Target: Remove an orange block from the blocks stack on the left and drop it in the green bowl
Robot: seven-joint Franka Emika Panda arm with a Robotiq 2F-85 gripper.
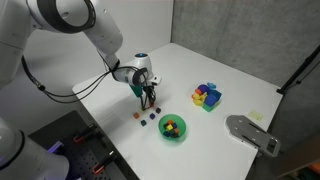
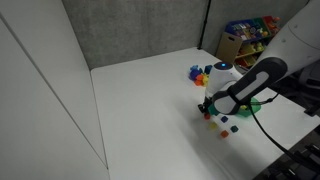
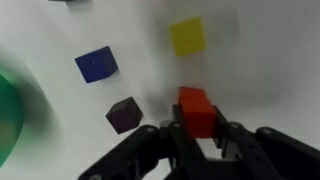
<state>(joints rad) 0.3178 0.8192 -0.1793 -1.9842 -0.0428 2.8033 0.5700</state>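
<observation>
Orange block [image 3: 193,103]: a small red-orange cube, found between the fingers [image 3: 150,150] of the gripper [image 3: 198,128]. In the wrist view a finger bears on each of two opposite flat sides, so the gripper is judged to be clamped on the cube. The picture is blurred, and whether the cube is clear of the table [image 1: 230,70] cannot be told.

Handling, as judged:
- The cube looks light and rigid, with flat parallel faces, so a modest squeeze should do and it will not deform.
- The faces look smooth, so a shallow or off-centre hold could let it twist or slip out.
- The side faces are the right place to hold it, and the fingers meet them near the middle as far as the blur allows.

Positions, taken from the green bowl [image 1: 163,131]:
- In an exterior view the gripper hangs near the bowl on the arm's side, not over it.
- The rest of the blocks stack [image 1: 150,118] lies loose on the table, only some of it between gripper and bowl.
- The wrist view shows a dark cube [image 3: 124,114], a blue cube [image 3: 96,64] and a yellow cube [image 3: 187,36], each apart from the others, with the bowl a green blur at the left edge.
- Small coloured pieces lie inside the bowl.
- The chunkier block cluster [image 1: 207,96] stands beyond the bowl, well apart from the gripper.
</observation>
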